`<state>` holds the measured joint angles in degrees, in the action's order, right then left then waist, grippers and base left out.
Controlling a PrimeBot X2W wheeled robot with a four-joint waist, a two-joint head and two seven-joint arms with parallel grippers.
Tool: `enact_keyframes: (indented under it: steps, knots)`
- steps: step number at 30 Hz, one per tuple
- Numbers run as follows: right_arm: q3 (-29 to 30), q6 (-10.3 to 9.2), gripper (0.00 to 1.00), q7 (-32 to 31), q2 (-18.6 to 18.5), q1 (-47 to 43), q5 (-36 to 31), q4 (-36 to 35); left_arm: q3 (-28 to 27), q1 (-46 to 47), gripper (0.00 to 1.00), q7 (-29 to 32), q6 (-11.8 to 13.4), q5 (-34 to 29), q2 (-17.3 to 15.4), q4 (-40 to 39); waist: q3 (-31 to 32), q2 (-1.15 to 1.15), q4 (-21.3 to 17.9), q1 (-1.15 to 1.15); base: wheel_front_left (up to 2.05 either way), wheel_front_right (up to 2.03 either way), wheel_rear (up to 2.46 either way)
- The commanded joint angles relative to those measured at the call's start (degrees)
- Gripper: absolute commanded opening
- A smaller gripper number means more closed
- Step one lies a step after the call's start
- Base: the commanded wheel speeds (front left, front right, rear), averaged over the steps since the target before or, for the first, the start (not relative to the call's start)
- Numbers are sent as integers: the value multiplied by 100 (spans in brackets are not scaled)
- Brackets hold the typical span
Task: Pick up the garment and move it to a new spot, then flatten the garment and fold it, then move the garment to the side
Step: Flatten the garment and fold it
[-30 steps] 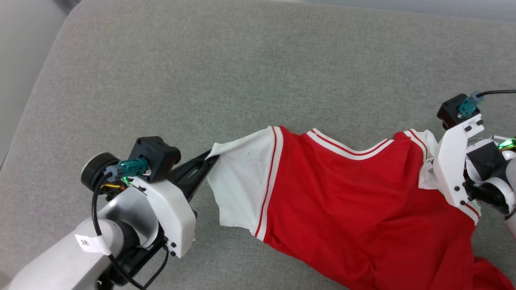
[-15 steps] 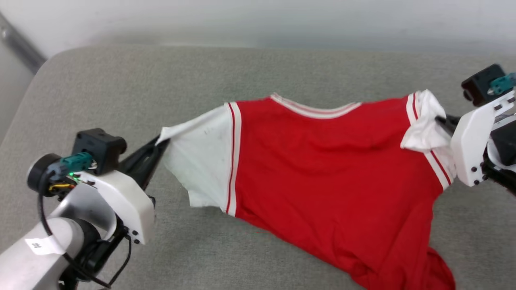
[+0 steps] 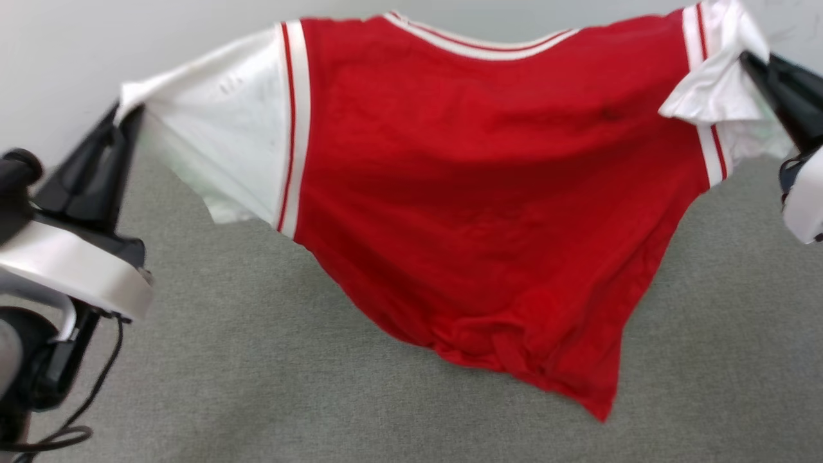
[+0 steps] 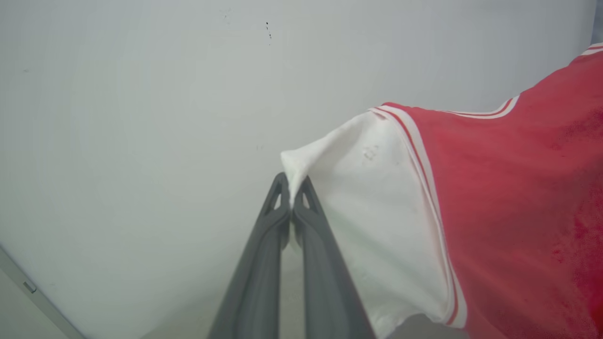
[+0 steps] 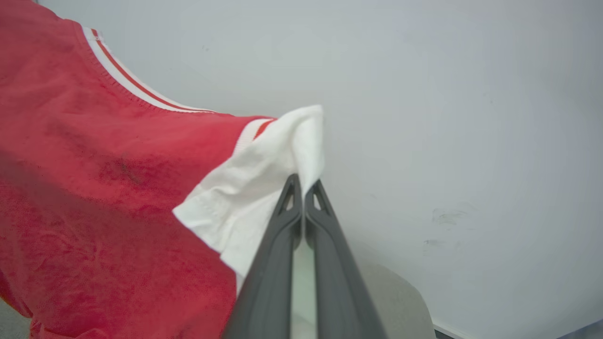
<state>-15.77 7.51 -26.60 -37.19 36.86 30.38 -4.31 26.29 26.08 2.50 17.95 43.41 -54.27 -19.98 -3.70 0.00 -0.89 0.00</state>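
The garment [image 3: 476, 186], a red jersey with white sleeves and striped trim, hangs spread in the air above the grey cushion [image 3: 257, 373]. My left gripper [image 3: 125, 116] is shut on the tip of its white left sleeve [image 4: 367, 207], at the left of the head view. At the upper right, my right gripper [image 3: 749, 58] is shut on the other white sleeve [image 5: 254, 193]. The red body sags between them, and its bunched hem [image 3: 514, 360] hangs low over the cushion. No number print shows on the side facing me.
A pale wall [image 3: 77, 51] rises behind the cushion. In the right wrist view the cushion's rounded corner [image 5: 400, 301] shows below the fingers. My left arm's white wrist housing [image 3: 71, 270] and its cable sit at the lower left.
Both grippers have risen and moved apart with the sleeves, lifting the garment off the cushion so it hangs spread out. The head camera has tilted up too.
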Motion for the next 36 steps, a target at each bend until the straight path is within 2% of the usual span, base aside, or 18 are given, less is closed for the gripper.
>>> enact_keyframes:
  steps: [1,7,14,18,23,31,36]
  knots:
    - [177,-4,0,103,-6,-77,-51,-176,-164,83,0,-128,83,-33,-59,-90,68,0,-105,0,0,0,0]
    - [709,-4,0,281,101,-30,-253,-699,-641,194,0,-437,259,29,-171,-339,-43,0,-240,0,0,0,0]
    - [901,-5,0,356,127,289,-404,-878,-935,529,0,-500,174,57,-331,-449,-502,0,-344,0,0,0,0]
    - [854,-5,0,593,67,725,-632,-843,-1019,1155,0,-496,-27,-33,-369,-321,-967,0,-339,0,0,0,0]
    - [741,-5,0,857,41,1508,-888,-562,-896,2314,0,-363,-429,-195,-246,132,-1656,0,-288,0,0,0,0]
    - [482,-6,0,1237,181,3358,-1258,547,-534,4744,0,-311,-1133,-660,334,1646,-2704,0,-178,0,0,0,0]
    - [142,-6,0,1571,393,4498,-1481,1362,-324,6056,0,-553,-1431,-971,858,2758,-3135,0,-73,0,0,0,0]
